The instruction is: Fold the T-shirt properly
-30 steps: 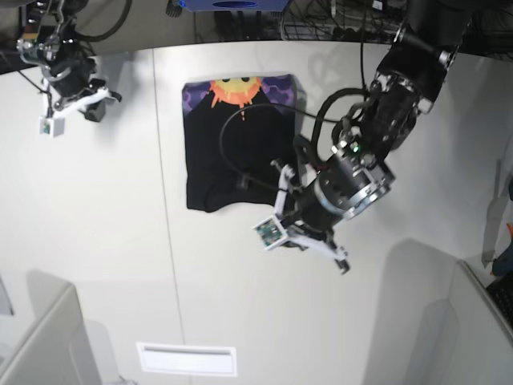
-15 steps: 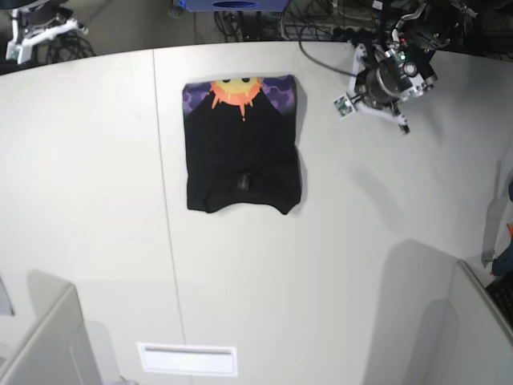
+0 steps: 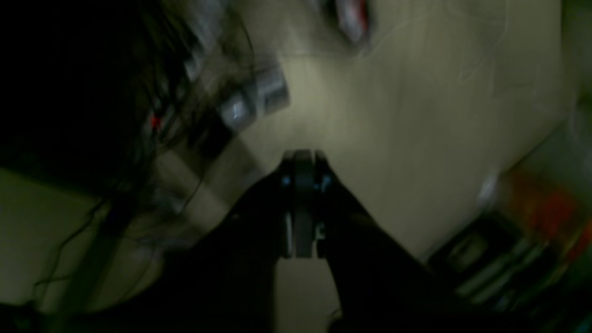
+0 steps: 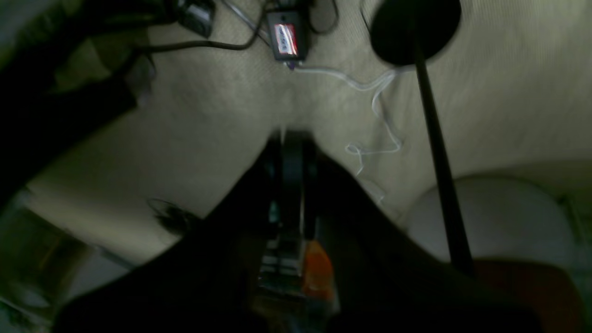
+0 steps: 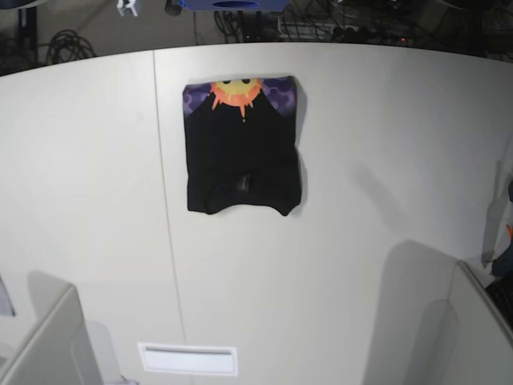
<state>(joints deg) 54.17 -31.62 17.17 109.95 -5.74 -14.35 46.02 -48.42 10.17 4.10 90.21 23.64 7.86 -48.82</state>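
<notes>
The T-shirt (image 5: 243, 148) lies on the pale surface (image 5: 337, 265), well apart from both pincers, folded into a compact, roughly rectangular bundle. Its orange-yellow sun and purple patches show along the edge towards the arms' side; the opposite edge is wavy, curving inward at the middle.

The left pincer (image 3: 303, 159) is closed, its tips together with nothing between them. The right pincer (image 4: 293, 138) is closed too, and empty.

Beyond the right pincer's tips, a small black box (image 4: 279, 18) carries a red-and-white label (image 4: 286, 40) — its writing is too blurred to read. A white cord (image 4: 384, 85) runs from near the box, ahead and to the right of the tips, and a dark pole (image 4: 437, 134) stands to their right. Ahead and to the left of the left pincer's tips is a blurred grey block (image 3: 272, 88); blurred orange-red shapes (image 3: 550, 212) lie off to their right.

Compared with the earlier base views, both arms have drawn back from over the surface — the T-shirt keeps the same place and shape.
</notes>
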